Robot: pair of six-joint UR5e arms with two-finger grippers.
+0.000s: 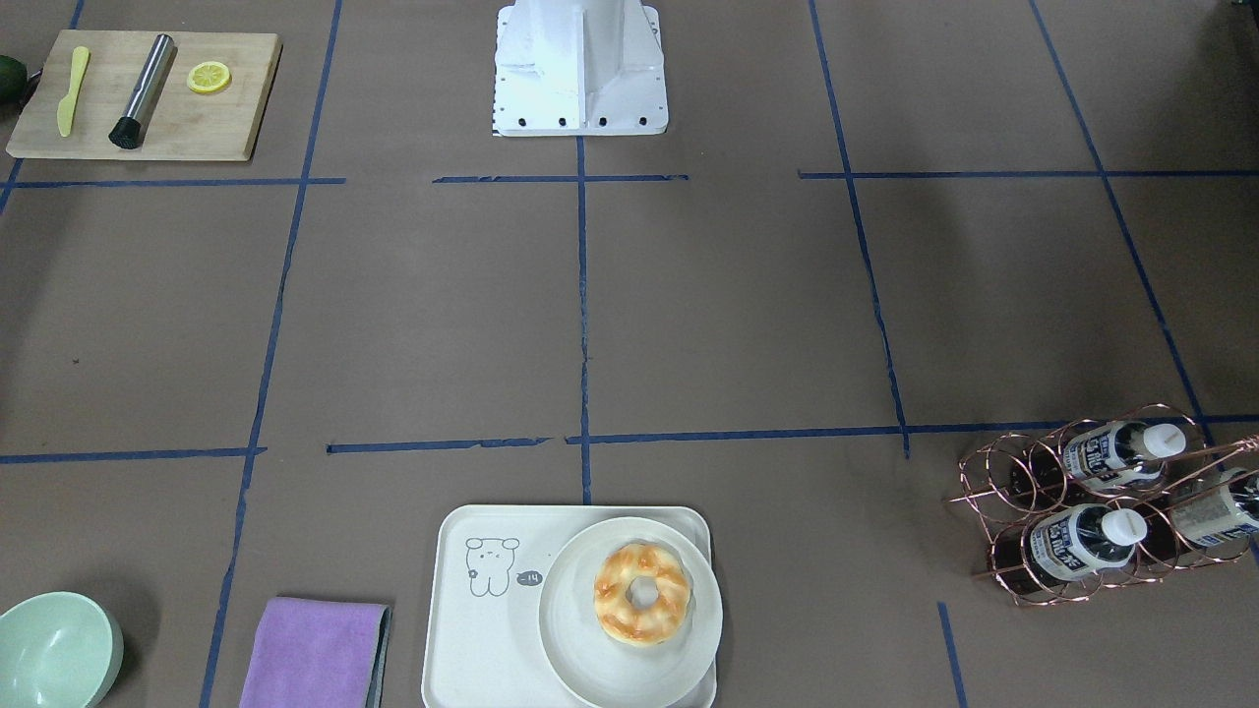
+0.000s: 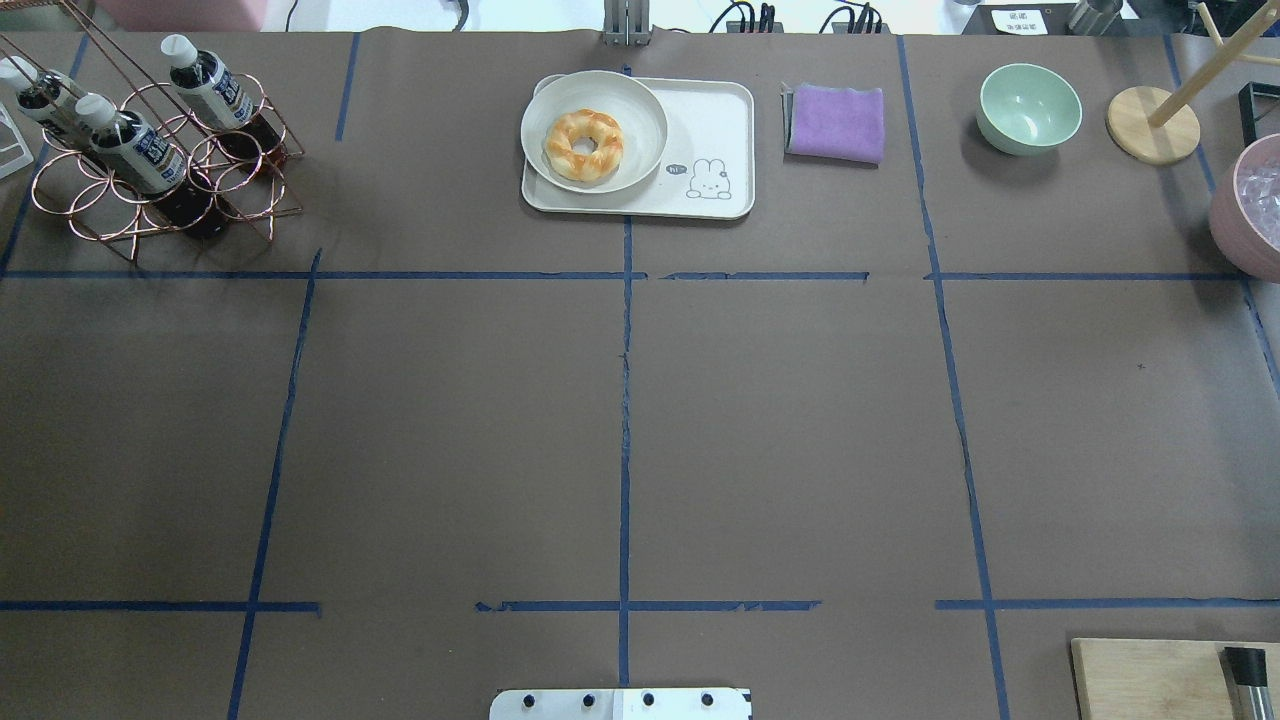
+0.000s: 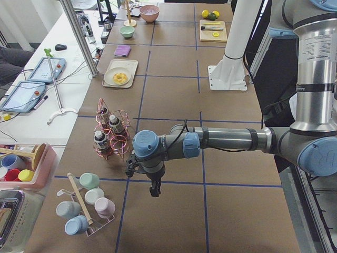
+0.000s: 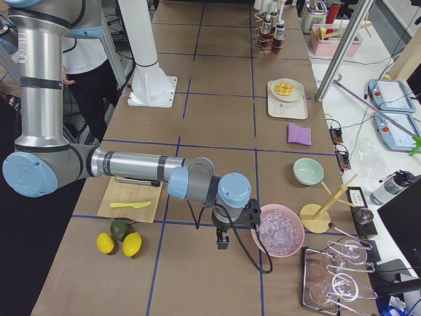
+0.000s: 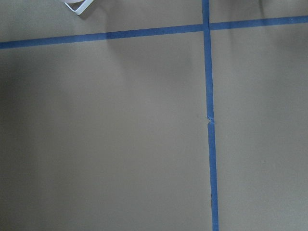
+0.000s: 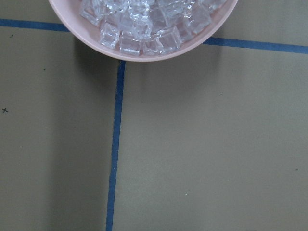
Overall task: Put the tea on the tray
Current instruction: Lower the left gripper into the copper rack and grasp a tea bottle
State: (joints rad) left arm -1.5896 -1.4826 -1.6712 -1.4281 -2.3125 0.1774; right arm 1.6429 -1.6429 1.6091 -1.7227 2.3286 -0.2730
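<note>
Left gripper hangs over bare table at the left end, nearer than the rack. Can't tell how its jaws stand. The tea sits tilted in that rack, far left, cap up, beside two lookalikes. I'm guessing it's light, smooth and a bit squishy, so I'd pinch the neck under the cap. Tray is far centre, with a plate on its left half. Right gripper hovers by the ice bowl. Can't tell its jaws either.

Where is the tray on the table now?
In the overhead view the tray lies at the far edge of the table, on the middle tape line, just left of the purple cloth, with a plate on its left half.
</note>
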